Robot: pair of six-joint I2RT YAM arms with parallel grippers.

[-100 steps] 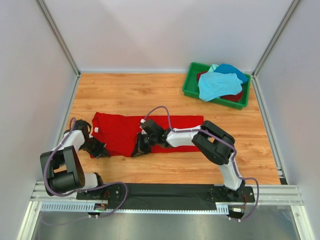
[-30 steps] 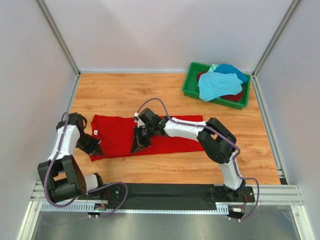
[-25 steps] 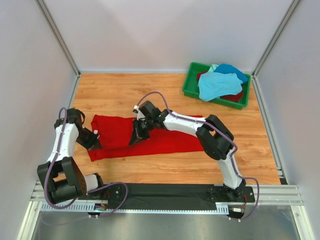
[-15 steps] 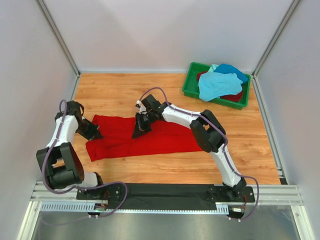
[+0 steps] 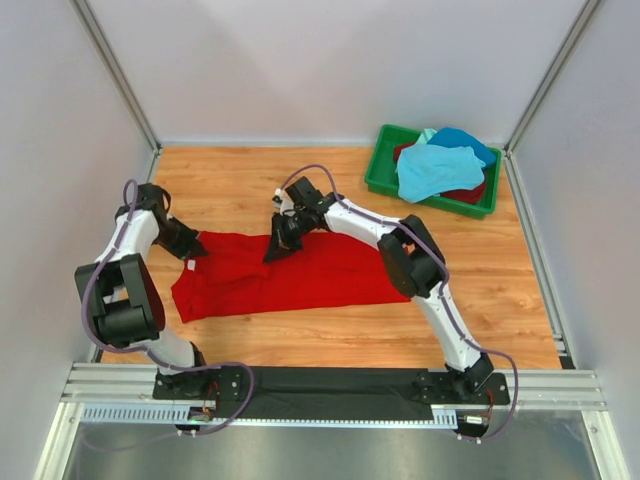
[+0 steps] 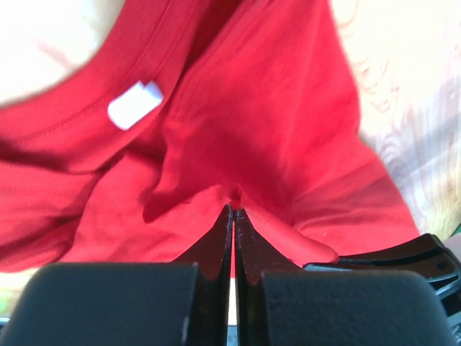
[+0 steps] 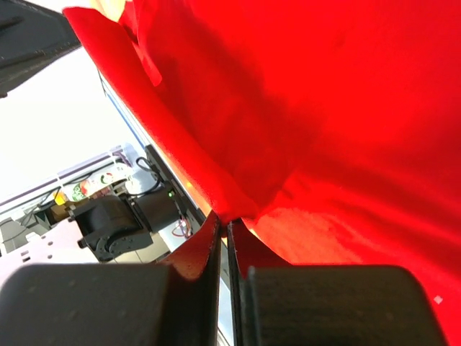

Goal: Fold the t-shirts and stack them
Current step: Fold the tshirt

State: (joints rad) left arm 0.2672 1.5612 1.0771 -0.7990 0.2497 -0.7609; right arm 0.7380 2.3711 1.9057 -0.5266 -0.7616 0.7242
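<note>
A bright red t-shirt point(image 5: 300, 275) lies spread across the middle of the wooden table. My left gripper point(image 5: 190, 248) is at its far left corner, shut on a fold of the red cloth point(image 6: 274, 144); a white neck label point(image 6: 135, 103) shows close by. My right gripper point(image 5: 275, 250) stands at the shirt's far edge near the middle, shut on a pinch of red cloth point(image 7: 346, 108) that hangs lifted above the table. The left gripper point(image 6: 233, 210) and the right gripper point(image 7: 224, 222) each show their jaws pressed together with cloth at the tips. More t-shirts lie in the bin: turquoise point(image 5: 437, 168), blue point(image 5: 462, 138), dark red point(image 5: 470, 192).
A green plastic bin point(image 5: 380, 172) stands at the far right corner of the table. Grey walls close in the table on the left, far and right sides. The arms' mounting rail point(image 5: 330, 385) runs along the near edge.
Both grippers have travelled away from the arm bases toward the far side, carrying the pinched red cloth with them. The shirt's left part has shifted and bunched.
</note>
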